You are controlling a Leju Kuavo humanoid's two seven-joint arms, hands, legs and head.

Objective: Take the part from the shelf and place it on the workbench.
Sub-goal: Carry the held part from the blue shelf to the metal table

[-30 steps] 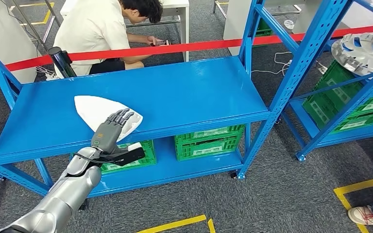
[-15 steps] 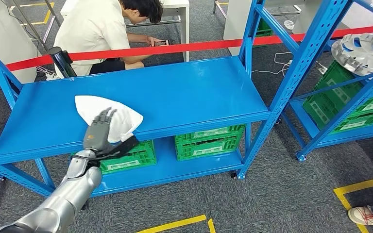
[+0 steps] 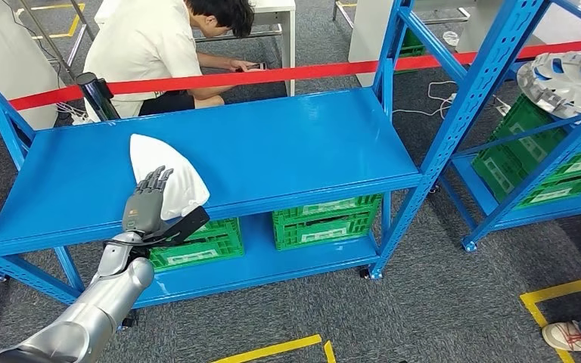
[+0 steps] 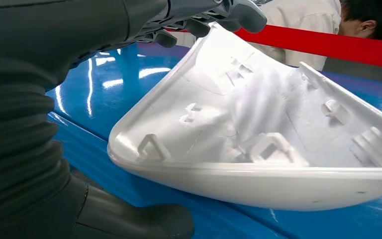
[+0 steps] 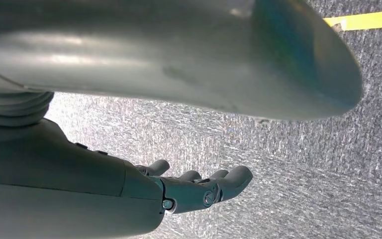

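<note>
The part [image 3: 164,178] is plain glossy white, lying toward the front left of a bright blue shelf [image 3: 287,151], with the left hand [image 3: 145,209] on it dark grey above a silver arm. Green crates [image 3: 325,219] with pale labels sit on the lower blue level. Behind the back edge runs a red tape [image 3: 272,74]; the floor is speckled grey carpet [image 3: 439,302] with yellow lines [image 3: 567,291].

Bright, even indoor light fills the head view, sharp throughout with soft shadows. In the left wrist view, white glare streaks the glossy blue shelf [image 4: 104,79], and the nearby grey cover is blurred. The right wrist view's carpet [image 5: 303,164] looks smeared and grainy.
</note>
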